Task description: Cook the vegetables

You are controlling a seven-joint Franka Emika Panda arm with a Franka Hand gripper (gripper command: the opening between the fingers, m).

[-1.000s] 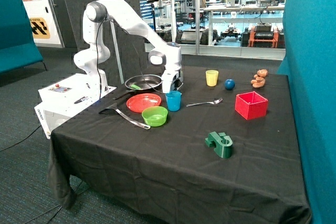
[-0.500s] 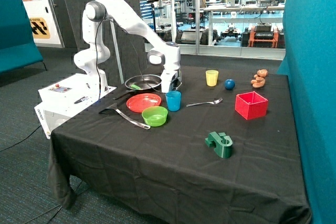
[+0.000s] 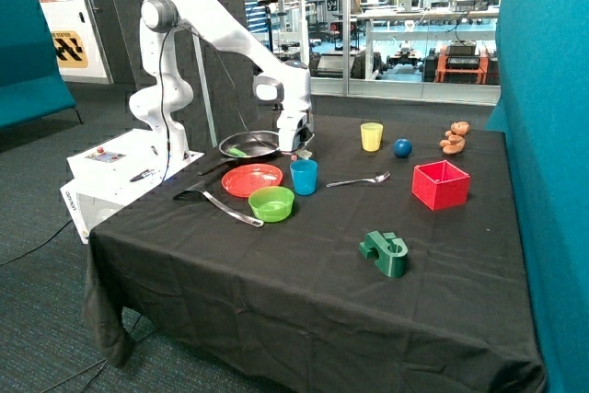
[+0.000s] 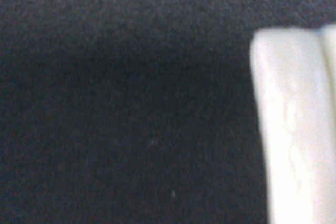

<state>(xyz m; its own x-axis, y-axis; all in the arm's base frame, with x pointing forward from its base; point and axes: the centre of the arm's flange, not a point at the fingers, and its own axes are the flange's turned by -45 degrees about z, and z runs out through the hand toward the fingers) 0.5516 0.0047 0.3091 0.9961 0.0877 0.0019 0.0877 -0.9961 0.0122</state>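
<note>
Outside view: black-draped table (image 3: 304, 310), white arm reaching in from the rear left corner.

Task's things:
- green vegetable (image 3: 237, 151): bright green, elongated, small. Lies inside the frying pan (image 3: 251, 144), on the side towards the table's left edge.
- pale vegetable (image 4: 294, 129): a small piece at the gripper's fingertips, just behind the blue cup. The wrist view shows a whitish, smooth, long shape with a lengthwise seam near one edge, probably a gripper finger. It sits very close to the camera, with bare black cloth behind.

gripper (image 3: 296, 146): points down, hanging above the cloth just beside the pan rim, between the pan and the blue cup (image 3: 304, 177). Cannot tell how far open it is, nor whether it has hold of the pale piece.

Change from a second ago: the gripper was lower and right behind the blue cup. It has risen and drawn back towards the pan and the rear edge. The upper arm has swung the same way. Nothing on the table has shifted.

Count:
- Pans: 1, near the rear left corner.
- Cups: 2, the blue one and a yellow cup (image 3: 371, 136) near the rear edge.
- red plate (image 3: 251, 179): 1.
- lime bowl (image 3: 271, 203): 1, touching the plate's front rim.
- fork (image 3: 359, 179): 1.
- spatula (image 3: 221, 204): 1, towards the left edge.
- blue ball (image 3: 402, 147): 1.
- red box (image 3: 440, 184): 1, near the right edge.
- dark green block (image 3: 384, 253): 1, nearest the front edge.
- brown toy (image 3: 454, 138): 1, at the rear right corner.
</note>
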